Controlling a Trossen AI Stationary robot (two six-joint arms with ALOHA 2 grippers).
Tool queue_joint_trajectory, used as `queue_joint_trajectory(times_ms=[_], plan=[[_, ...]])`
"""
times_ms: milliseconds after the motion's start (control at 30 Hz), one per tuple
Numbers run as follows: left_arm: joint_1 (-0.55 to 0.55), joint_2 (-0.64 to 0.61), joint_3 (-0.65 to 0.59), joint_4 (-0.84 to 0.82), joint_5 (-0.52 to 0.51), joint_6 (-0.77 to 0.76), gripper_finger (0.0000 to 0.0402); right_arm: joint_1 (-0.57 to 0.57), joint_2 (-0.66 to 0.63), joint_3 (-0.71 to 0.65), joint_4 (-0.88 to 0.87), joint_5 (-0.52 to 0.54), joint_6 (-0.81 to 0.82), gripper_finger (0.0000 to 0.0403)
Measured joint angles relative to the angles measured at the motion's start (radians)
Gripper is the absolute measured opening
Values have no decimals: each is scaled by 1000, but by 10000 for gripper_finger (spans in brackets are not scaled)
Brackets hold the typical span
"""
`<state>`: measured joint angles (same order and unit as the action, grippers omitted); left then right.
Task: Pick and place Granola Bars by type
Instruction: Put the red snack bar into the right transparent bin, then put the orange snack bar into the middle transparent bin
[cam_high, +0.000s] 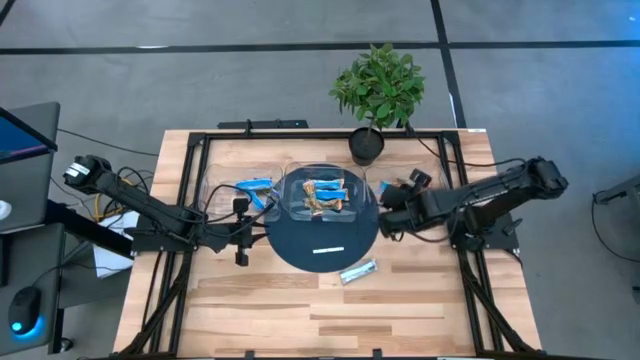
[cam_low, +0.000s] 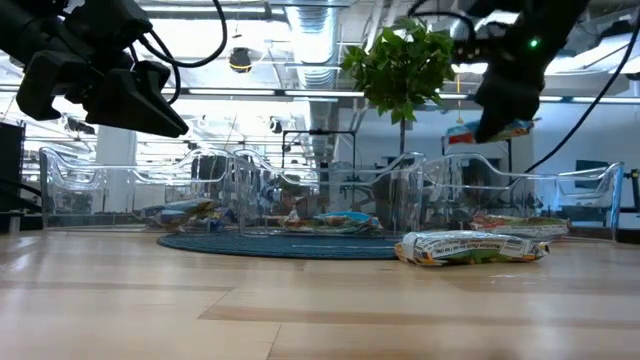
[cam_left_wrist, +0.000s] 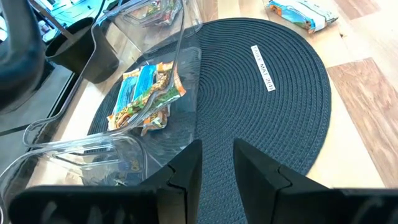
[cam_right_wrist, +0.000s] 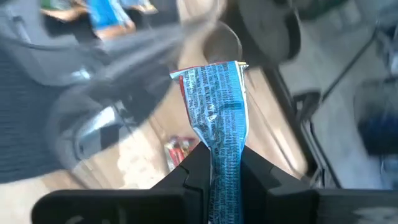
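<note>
Nearest the front edge of the wooden surface (cam_high: 350, 310), one pale silver-green granola bar (cam_high: 358, 271) lies flat on bare wood, just off the rim of the round dark woven mat (cam_high: 300, 255) and apart from everything else. A small white label strip (cam_high: 329, 250) sits on the mat's front half.

The left end effector (cam_high: 241, 232) hangs above the mat's left edge. Its fingers (cam_left_wrist: 186, 171) stand a narrow gap apart with nothing between them.

At mid-depth, three clear plastic trays stand in a row. The centre tray (cam_high: 292, 178), resting on the mat, holds a loose heap of tan and blue bars (cam_high: 325, 195). The left tray (cam_high: 215, 190) holds blue bars (cam_high: 252, 187). The right tray (cam_low: 600, 190) shows at least one bar inside, seen through its wall in the low view; the kind cannot be told.

The right end effector (cam_high: 384, 205) is raised above the right tray, clamped on one blue bar (cam_right_wrist: 217, 106) that sticks out beyond its fingertips. The wrapper's printed back faces the wrist camera.

At the far edge stands a potted plant (cam_high: 378, 85) in a dark pot, behind the centre tray.
</note>
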<state>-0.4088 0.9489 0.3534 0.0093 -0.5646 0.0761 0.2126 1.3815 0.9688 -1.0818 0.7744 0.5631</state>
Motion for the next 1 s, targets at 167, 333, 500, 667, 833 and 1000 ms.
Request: queue_joint_trajectory(times_ms=[167, 333, 500, 667, 833, 1000], plan=[[0, 0, 0, -5, 1, -3, 87, -84, 5, -13, -25, -45, 74, 48], [0, 0, 0, -6, 2, -11, 87, -148, 8, -39, -16, -98, 77, 88], [0, 0, 0, -10, 2, -22, 87, -182, 8, -51, -16, -95, 76, 160], [0, 0, 0, -10, 3, -33, 87, -185, 7, -52, -17, -67, 61, 230], [0, 0, 0, 18, 63, -34, 87, -131, -3, -53, -15, 60, 97, 254], [0, 16, 0, 158, 145, -34, 87, -12, -17, -52, 56, 137, 96, 255]])
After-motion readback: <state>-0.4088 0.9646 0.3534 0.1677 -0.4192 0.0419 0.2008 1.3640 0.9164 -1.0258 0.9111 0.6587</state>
